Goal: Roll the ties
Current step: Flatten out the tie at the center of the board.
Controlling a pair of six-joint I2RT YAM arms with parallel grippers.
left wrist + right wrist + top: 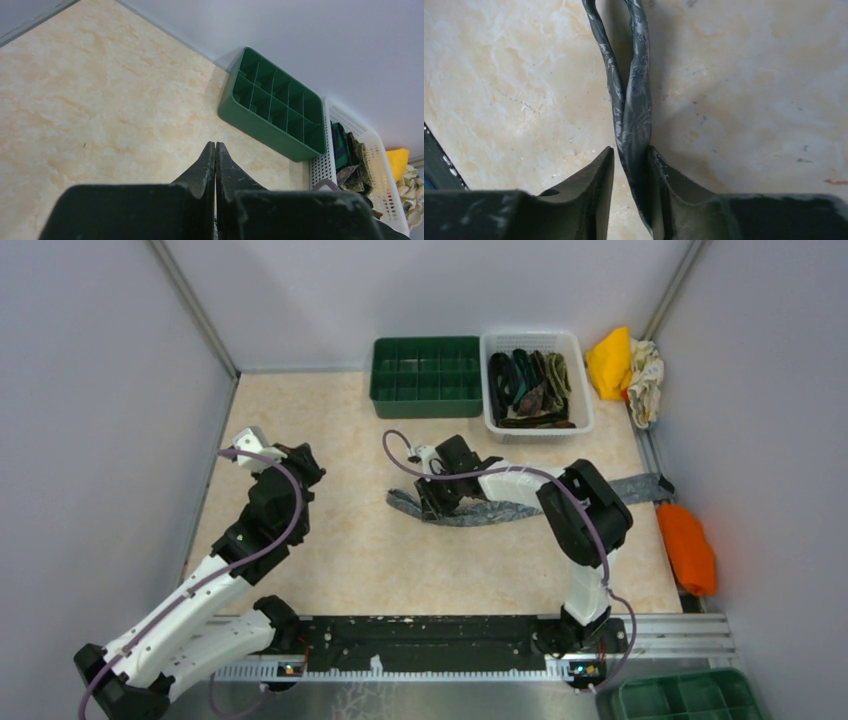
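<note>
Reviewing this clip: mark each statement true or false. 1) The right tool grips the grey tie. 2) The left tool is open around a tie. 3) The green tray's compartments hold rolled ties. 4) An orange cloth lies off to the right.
1) The right tool grips the grey tie. True.
2) The left tool is open around a tie. False: its fingers are pressed together with nothing between them.
3) The green tray holds rolled ties. False: its compartments look empty. The other ties lie in the white basket beside it.
4) An orange cloth lies off to the right. True.
</note>
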